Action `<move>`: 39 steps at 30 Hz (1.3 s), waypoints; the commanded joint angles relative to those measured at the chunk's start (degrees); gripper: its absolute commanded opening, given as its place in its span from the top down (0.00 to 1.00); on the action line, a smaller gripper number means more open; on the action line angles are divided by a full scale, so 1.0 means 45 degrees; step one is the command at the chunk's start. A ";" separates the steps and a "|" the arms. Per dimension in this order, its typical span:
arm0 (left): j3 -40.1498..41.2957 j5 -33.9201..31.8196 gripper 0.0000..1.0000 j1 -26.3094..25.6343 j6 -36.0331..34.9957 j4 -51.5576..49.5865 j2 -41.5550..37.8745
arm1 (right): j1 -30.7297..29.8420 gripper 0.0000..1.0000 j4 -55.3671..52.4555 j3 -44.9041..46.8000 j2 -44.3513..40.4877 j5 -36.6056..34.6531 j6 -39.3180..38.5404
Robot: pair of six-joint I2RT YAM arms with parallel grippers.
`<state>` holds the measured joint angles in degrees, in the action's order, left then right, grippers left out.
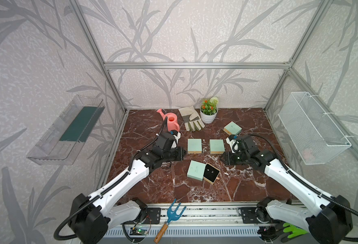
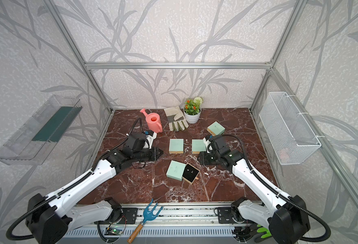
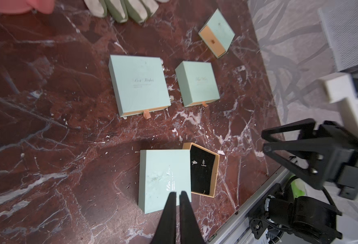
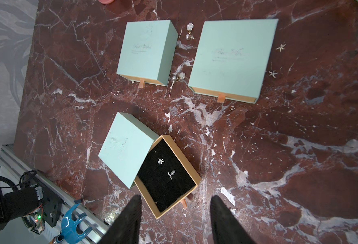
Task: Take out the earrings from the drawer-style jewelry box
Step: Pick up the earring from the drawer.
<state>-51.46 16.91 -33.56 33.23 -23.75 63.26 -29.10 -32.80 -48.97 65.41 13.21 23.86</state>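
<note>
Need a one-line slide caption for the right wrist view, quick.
Right gripper open above the slid-out drawer, two small earrings on its black lining.
</note>
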 commanded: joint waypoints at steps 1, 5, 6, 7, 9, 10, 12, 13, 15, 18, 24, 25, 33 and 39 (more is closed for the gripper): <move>0.0398 -0.0541 0.70 0.0088 -0.0299 -0.0408 -0.0890 | -0.0478 0.46 0.0051 -0.0424 0.0419 -0.0195 -0.0165; 0.1195 -0.0602 0.39 0.0080 -0.0002 -0.0120 -0.1870 | -0.1305 0.46 0.0220 -0.0502 0.0966 -0.0492 -0.0164; 0.1417 -0.0490 0.34 0.0083 0.0127 0.0032 -0.2109 | -0.1541 0.47 0.0223 -0.0523 0.1141 -0.0640 -0.0128; 0.1594 -0.0441 0.30 0.0085 0.0227 0.0171 -0.2277 | -0.1748 0.47 0.0253 -0.0525 0.1291 -0.0735 -0.0124; 0.1891 -0.0452 0.22 0.0110 0.0387 0.0285 -0.2579 | -0.2205 0.50 0.0481 -0.0452 0.1623 -0.0836 -0.0023; 0.1871 -0.0509 0.20 0.0095 0.0369 0.0160 -0.2648 | -0.2374 0.52 0.0604 -0.0408 0.1796 -0.0846 0.0010; 0.1671 -0.0621 0.19 0.0103 0.0181 -0.0183 -0.2657 | -0.2768 0.58 0.0723 -0.0459 0.2235 -0.0950 0.0050; 0.1603 -0.0688 0.19 0.0105 0.0116 -0.0319 -0.2636 | -0.2907 0.60 0.0735 -0.0501 0.2412 -0.1018 0.0068; 0.1515 -0.0681 0.19 0.0102 0.0056 -0.0352 -0.2565 | -0.3116 0.62 0.0961 -0.0496 0.2761 -0.0942 0.0161; 0.1517 -0.0414 0.19 0.0107 0.0099 -0.0216 -0.2383 | -0.3196 0.65 0.1175 -0.0499 0.3289 -0.0904 0.0245; 0.1279 -0.0681 0.19 0.0102 -0.0143 -0.0805 -0.2267 | -0.3201 0.71 0.1117 -0.0700 0.4031 -0.1090 0.0323; 0.1296 -0.0724 0.19 0.0122 -0.0149 -0.0809 -0.2308 | -0.3201 0.71 0.1182 -0.0709 0.4155 -0.1072 0.0342; 0.1572 -0.0790 0.19 0.0096 -0.0002 -0.0474 -0.1972 | -0.3220 0.75 0.1194 -0.1196 0.5122 -0.0729 0.0349; 0.1632 -0.0840 0.19 0.0105 -0.0002 -0.0383 -0.1940 | -0.3220 0.77 0.1017 -0.1382 0.5610 -0.0856 0.0286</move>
<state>-43.79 14.35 -33.34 34.04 -25.74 54.63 -43.29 -27.24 -53.74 89.71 9.45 25.23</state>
